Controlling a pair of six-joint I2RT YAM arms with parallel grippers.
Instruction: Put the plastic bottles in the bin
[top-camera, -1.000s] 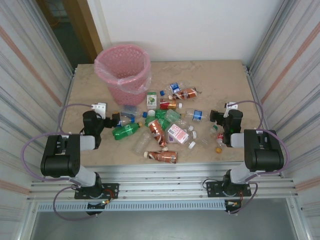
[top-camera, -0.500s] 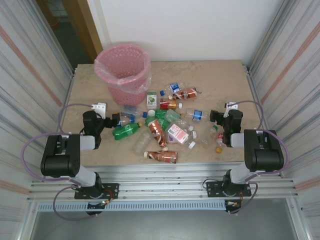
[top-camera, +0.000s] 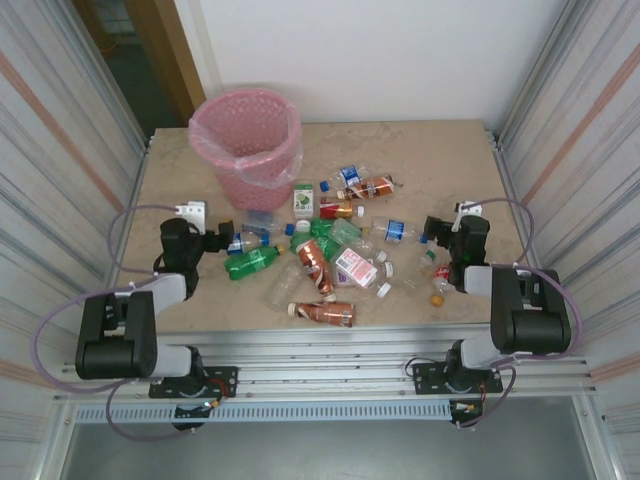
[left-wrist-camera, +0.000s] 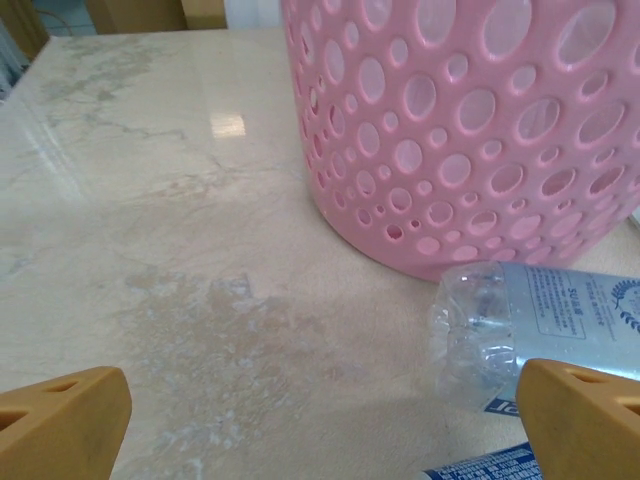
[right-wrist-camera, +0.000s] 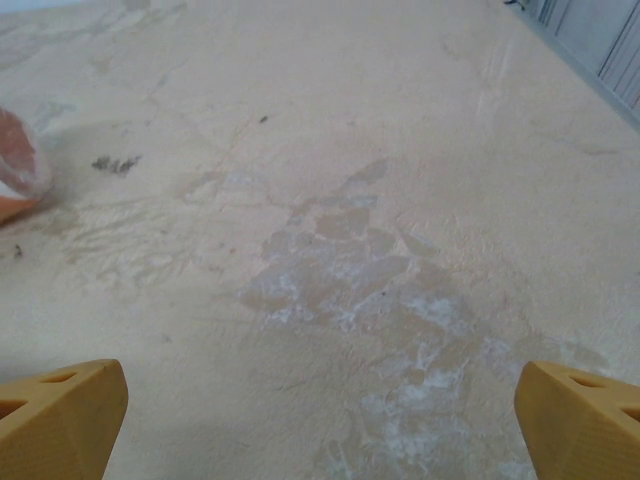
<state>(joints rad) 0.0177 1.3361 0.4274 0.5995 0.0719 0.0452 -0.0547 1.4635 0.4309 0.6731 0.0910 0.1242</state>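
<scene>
"How much of the bin (left-wrist-camera: 470, 130) does the left wrist camera catch?"

"Its lower wall. The rim runs off the top edge. The clear bottle (left-wrist-camera: 530, 320) beside it is cut by the right edge, cap end out of frame."

"And the right wrist?"

"An orange translucent object (right-wrist-camera: 15, 160), clipped at the left edge, too little to name. From above, the plastic bottles (top-camera: 318, 268) overlap, their labels too small to read."
</scene>
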